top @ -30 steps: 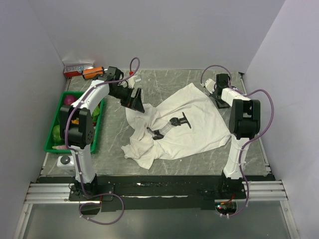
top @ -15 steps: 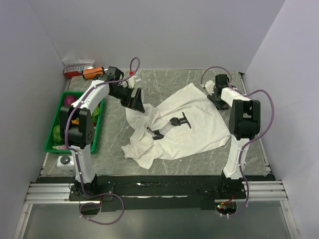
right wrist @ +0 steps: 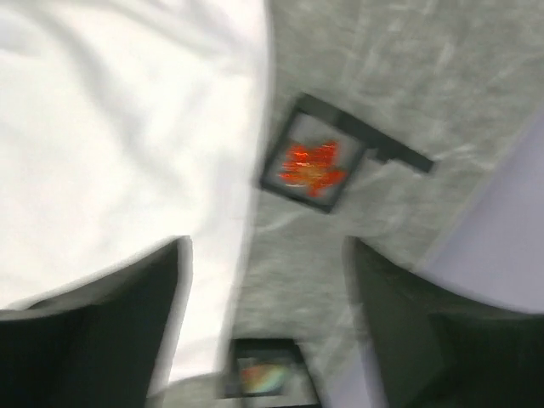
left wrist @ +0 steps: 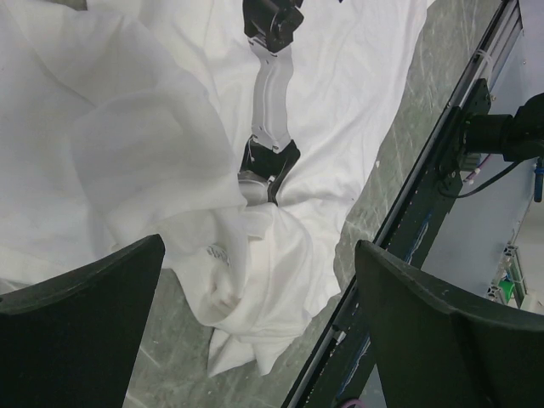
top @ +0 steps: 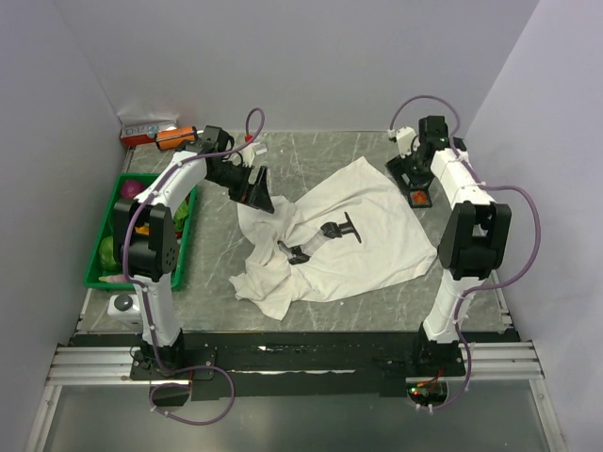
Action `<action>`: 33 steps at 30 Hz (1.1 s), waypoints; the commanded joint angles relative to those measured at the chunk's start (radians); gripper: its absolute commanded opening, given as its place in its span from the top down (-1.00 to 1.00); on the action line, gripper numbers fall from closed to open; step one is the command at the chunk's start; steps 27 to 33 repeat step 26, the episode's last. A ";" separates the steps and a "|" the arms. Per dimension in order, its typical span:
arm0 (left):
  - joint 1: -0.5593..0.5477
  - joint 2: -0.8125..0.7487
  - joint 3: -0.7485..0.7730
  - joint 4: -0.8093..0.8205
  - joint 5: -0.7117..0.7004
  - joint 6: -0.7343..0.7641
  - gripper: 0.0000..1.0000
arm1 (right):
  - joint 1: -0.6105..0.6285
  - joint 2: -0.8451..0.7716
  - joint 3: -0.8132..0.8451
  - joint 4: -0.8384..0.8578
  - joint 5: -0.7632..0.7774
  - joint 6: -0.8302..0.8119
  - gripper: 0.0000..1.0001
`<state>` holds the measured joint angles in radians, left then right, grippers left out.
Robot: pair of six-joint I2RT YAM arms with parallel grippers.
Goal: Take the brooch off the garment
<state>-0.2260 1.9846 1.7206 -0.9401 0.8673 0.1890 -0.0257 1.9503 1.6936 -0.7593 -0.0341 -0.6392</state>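
Top view and right wrist view, the latter blurred: tiny orange-gold brooch [right wrist: 310, 166] lies in a small black square tray [right wrist: 281, 140] on the grey marbled counter [right wrist: 408, 76], just beside the edge of the white cloth garment [right wrist: 119, 127] and off the cloth. Right claw [right wrist: 265, 327] hangs above it, fingers wide apart, nothing between them. Top view: only a narrow strip of counter between garment and right wall. Left claw [top: 259, 196] spread wide and empty at the garment's far-left edge. A second small square at the bottom of the wrist view can't be made out.
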 commanded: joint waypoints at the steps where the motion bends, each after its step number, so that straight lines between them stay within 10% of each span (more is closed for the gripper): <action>1: -0.001 -0.009 0.072 -0.005 -0.013 0.001 -0.99 | 0.012 -0.126 0.125 -0.124 -0.310 0.150 -1.00; 12: 0.146 0.082 0.542 0.085 -0.381 -0.118 -0.99 | 0.083 -0.062 0.562 0.121 0.321 0.562 -1.00; 22: 0.221 -0.116 0.404 0.639 -0.631 -0.229 -0.99 | 0.086 -0.223 0.497 0.425 0.494 0.481 -1.00; 33: 0.223 -0.109 0.454 0.684 -0.686 -0.200 -0.99 | 0.084 -0.234 0.541 0.469 0.516 0.444 -1.00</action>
